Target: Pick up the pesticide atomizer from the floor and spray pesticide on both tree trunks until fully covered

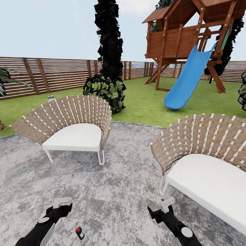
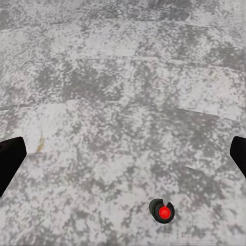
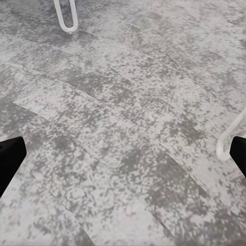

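The pesticide atomizer (image 1: 80, 232), a small dark bottle with a red top, stands on the grey paving of the garden (image 1: 143, 102), close in front of me between my two arms. My left gripper (image 1: 63, 205) hovers open just left of and above it. In the left wrist view the atomizer (image 2: 162, 210) sits on the paving below the left gripper (image 2: 123, 159), whose fingers are spread wide. My right gripper (image 1: 160, 208) is open over bare paving, and the right wrist view shows the right gripper (image 3: 123, 159) holding nothing. The trees are in view.
Two wicker chairs with white cushions stand ahead, one at left (image 1: 73, 126) and one at right (image 1: 205, 160). A right chair leg (image 3: 228, 138) is close to my right gripper. Beyond are a dark column-shaped tree (image 1: 110, 41), a bush (image 1: 106, 90), a blue slide (image 1: 186, 80) and the slat fence (image 1: 61, 73).
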